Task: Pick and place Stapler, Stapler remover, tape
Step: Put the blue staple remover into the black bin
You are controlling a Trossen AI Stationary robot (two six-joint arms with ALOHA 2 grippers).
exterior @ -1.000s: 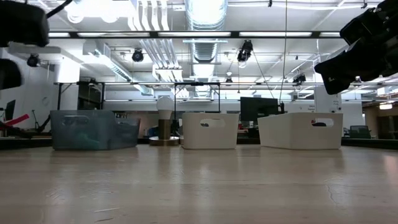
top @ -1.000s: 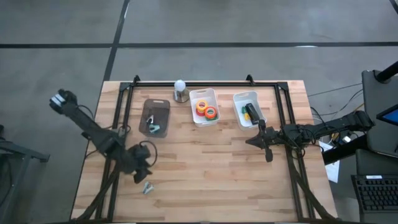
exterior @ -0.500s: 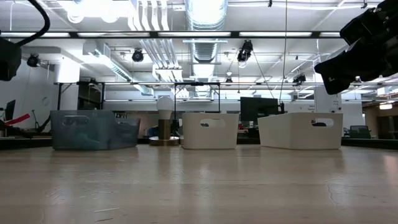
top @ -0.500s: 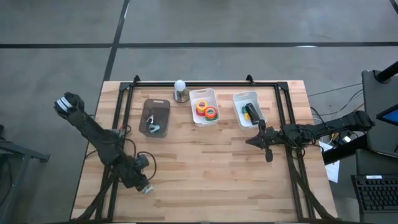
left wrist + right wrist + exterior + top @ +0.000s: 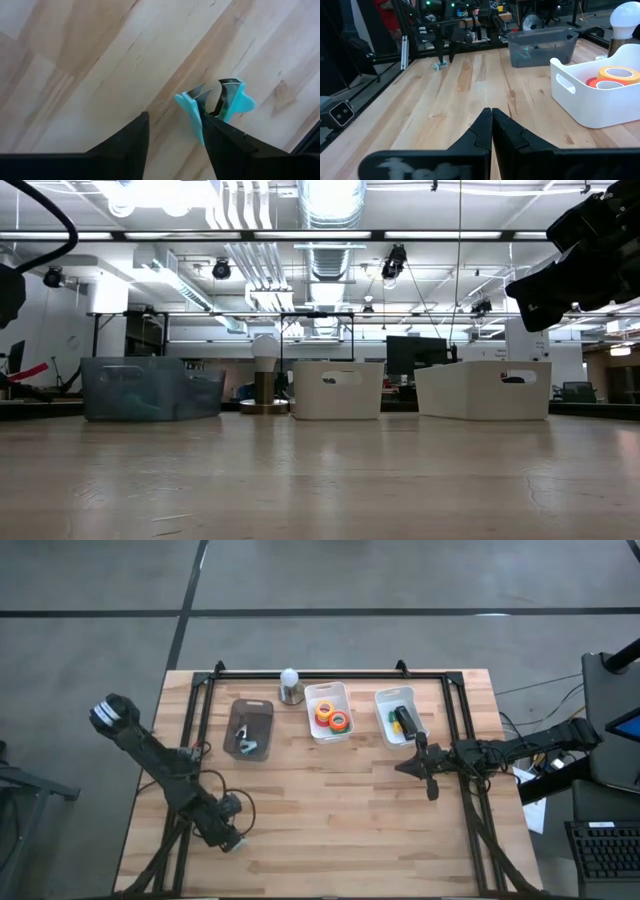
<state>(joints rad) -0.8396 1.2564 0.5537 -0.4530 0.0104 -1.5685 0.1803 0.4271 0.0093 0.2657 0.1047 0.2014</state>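
Left wrist view, item one: stapler remover (image 5: 216, 106), turquoise plastic wings over dark metal claws, lying on the bare wood of the table (image 5: 90, 65), just ahead of one of the left gripper's (image 5: 172, 132) two dark fingers (image 5: 225, 142), which stand apart with nothing between them. Location on the high view: table's 7 o'clock sector, at the left gripper (image 5: 228, 838), well apart from the bins. Handling, judged: light, rigid, small; smooth plastic likely to skid on the wood if nudged off-centre; sprung claws may squeeze shut, so take hold across the two turquoise wings, jaws straddling the body, not the claw tips. Not fragile. Item two: grey bin (image 5: 250, 729) at 11 o'clock, holding similar turquoise pieces, the probable destination. Item three: tape (image 5: 331, 717), orange and red rolls in the middle white bin (image 5: 328, 693) at 12 o'clock. Item four: stapler (image 5: 403, 720), dark, in the white bin (image 5: 394, 696) at 1 o'clock. Right gripper (image 5: 432, 787), fingers pressed together, empty, waiting at 3 o'clock.
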